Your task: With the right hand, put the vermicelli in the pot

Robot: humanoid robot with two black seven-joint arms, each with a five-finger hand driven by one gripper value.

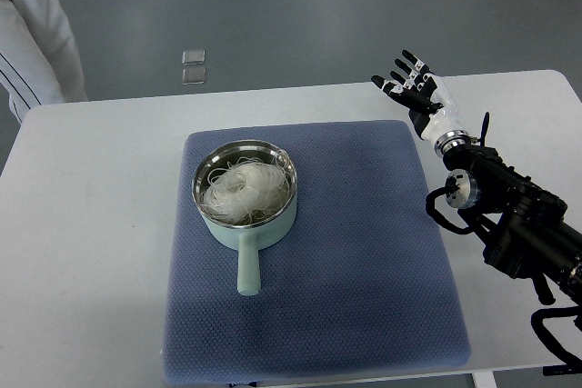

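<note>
I see the vermicelli [238, 190], a light, springy, brittle tangle best pinched at its top, already sitting in the pot [245, 203] at the mat's back left, with my right hand [414, 86] empty, fingers spread, at two o'clock.

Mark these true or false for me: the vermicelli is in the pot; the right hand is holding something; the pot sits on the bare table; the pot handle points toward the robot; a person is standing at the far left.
1. The vermicelli is in the pot. True.
2. The right hand is holding something. False: its fingers are spread and empty, above the table's far right part.
3. The pot sits on the bare table. False: it sits on the blue mat.
4. The pot handle points toward the robot. True.
5. A person stands at the far left. True: only a light sleeve shows.
</note>
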